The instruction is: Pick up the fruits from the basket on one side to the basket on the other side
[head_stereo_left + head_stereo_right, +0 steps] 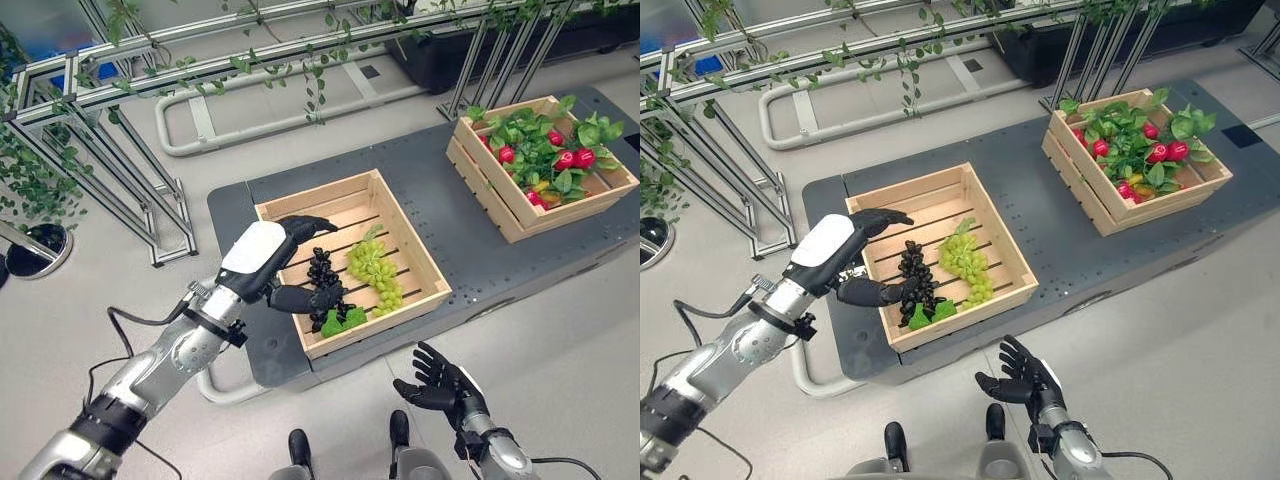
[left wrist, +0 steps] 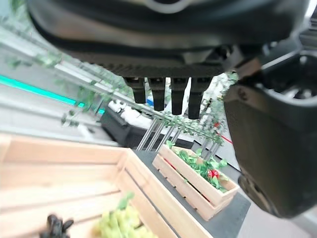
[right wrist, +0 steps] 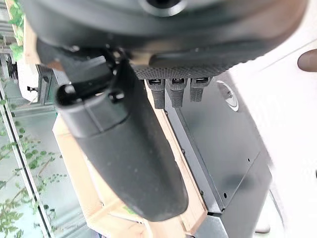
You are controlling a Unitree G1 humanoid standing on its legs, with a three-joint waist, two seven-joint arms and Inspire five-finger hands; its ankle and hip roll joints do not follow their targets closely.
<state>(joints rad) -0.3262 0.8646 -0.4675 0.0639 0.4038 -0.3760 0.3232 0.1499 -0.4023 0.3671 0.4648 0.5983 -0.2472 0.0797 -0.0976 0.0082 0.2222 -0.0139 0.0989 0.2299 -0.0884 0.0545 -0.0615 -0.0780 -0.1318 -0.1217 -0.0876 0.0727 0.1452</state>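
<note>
While your left hand [image 1: 268,262] hangs over the near crate [image 1: 395,225], its fingers are spread and hold nothing, with the thumb reaching toward the dark grapes [image 1: 322,272] but still well above them. You are at the reach, not yet the grasp. Just beside that bunch lie the green grapes [image 1: 374,268], and a few green leaves [image 1: 343,320] sit at the near wall. Farther out on the dark platform [image 1: 450,210], well apart, stands the far crate [image 1: 515,213], already holding red fruit [image 1: 575,158] among foliage. Your right hand [image 1: 440,381] waits low in front of the platform, fingers splayed and empty. Next, I judge, you must lower and curl round the dark bunch without snagging the green one.
</note>
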